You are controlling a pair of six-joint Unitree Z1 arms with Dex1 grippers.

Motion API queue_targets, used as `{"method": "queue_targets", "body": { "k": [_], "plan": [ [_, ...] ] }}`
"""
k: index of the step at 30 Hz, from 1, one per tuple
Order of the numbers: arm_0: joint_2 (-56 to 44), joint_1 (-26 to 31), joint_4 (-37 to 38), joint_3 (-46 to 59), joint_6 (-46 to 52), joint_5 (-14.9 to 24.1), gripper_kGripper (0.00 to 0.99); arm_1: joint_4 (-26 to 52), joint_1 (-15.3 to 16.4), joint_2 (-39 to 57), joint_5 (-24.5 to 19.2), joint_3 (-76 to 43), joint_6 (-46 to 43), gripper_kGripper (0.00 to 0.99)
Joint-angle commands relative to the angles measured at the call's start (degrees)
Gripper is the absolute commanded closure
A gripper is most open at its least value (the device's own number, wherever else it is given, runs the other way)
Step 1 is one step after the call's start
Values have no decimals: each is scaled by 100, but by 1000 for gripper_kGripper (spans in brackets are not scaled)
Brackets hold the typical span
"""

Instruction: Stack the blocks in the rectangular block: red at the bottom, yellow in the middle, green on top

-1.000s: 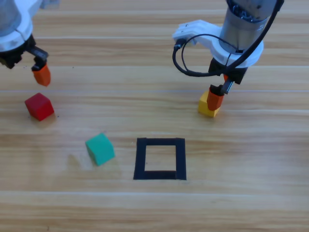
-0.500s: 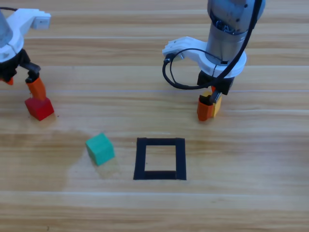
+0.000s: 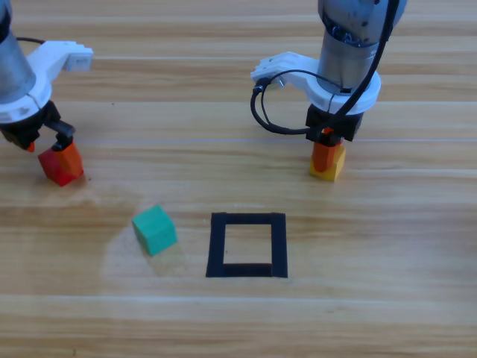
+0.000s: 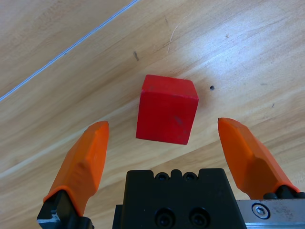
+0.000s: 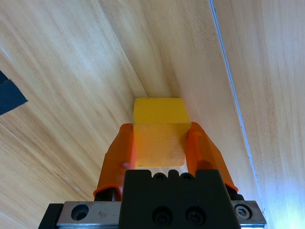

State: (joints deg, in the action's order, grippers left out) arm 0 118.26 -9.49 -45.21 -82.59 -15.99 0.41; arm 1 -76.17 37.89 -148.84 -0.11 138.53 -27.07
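Note:
The red cube (image 3: 58, 165) (image 4: 166, 109) rests on the table at the far left. My left gripper (image 3: 51, 153) (image 4: 164, 136) hangs over it, open, one orange jaw on each side and neither touching it. The yellow cube (image 3: 332, 167) (image 5: 159, 136) sits right of centre, and my right gripper (image 3: 326, 155) (image 5: 159, 136) is shut on it, jaws pressed to its two sides. The teal-green cube (image 3: 154, 230) lies loose left of the black tape rectangle (image 3: 247, 245), whose hollow middle shows bare wood.
A black cable (image 3: 270, 112) loops off the right wrist. A corner of black tape (image 5: 8, 98) shows at the left edge of the right wrist view.
My left gripper has come down and now straddles the red cube. My right gripper has moved over the yellow cube and closed on it.

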Motion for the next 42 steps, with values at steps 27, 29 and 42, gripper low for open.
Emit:
{"method": "queue_targets", "body": {
  "k": [27,29,42],
  "plan": [
    [628,-123,583,384,78,170,450,1675,-335,3168,539,-4132,3657,990],
    [601,-140,575,366,201,241,662,1587,25,3353,249,-4150,4026,990],
    [-251,-800,-410,-838,2144,-5,990,1561,711,3309,3,-4141,5995,990]
  ]
}}
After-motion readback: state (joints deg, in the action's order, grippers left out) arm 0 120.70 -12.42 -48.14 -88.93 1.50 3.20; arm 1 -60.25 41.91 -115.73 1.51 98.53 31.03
